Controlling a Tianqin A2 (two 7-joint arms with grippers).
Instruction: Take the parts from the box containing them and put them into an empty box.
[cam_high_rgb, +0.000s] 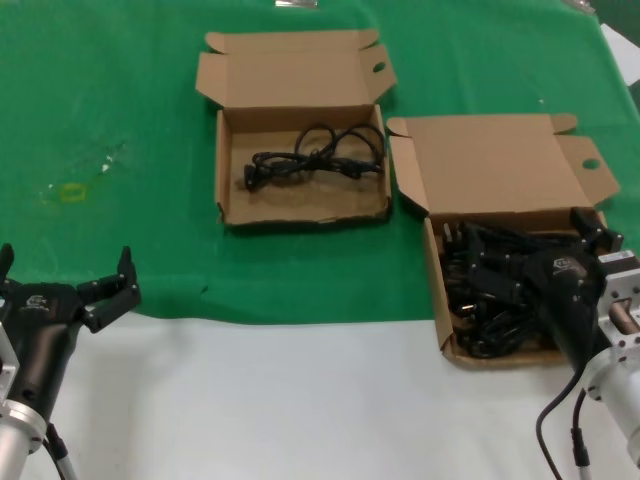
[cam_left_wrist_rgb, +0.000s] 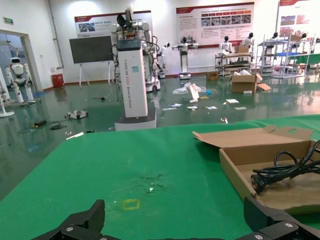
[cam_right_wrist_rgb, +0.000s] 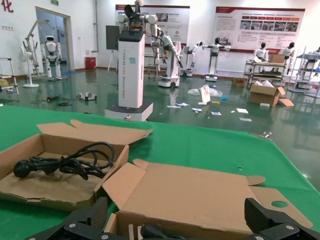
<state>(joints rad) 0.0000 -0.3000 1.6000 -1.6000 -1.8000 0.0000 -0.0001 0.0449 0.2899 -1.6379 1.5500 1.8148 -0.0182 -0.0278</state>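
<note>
Two open cardboard boxes lie on the green cloth. The right box (cam_high_rgb: 434, 270) is packed with the parts (cam_high_rgb: 480, 300), black cords with plugs. My right gripper (cam_high_rgb: 530, 250) hovers over that pile, open, with nothing between its fingers (cam_right_wrist_rgb: 97, 215); one black plug (cam_right_wrist_rgb: 150, 231) shows just below it. The middle box (cam_high_rgb: 300, 200) holds one looped black cord bundle (cam_high_rgb: 315, 155), also visible as a cord (cam_right_wrist_rgb: 65, 162) in the right wrist view and a cord (cam_left_wrist_rgb: 285, 170) in the left wrist view. My left gripper (cam_high_rgb: 65, 262) waits open at the near left, away from both boxes.
Both box lids (cam_high_rgb: 500, 165) fold back flat on the far side. A small yellow tape square (cam_high_rgb: 72, 192) marks the cloth at the left. The green cloth ends at a white table strip (cam_high_rgb: 300, 400) in front. Robots and stands sit beyond the table.
</note>
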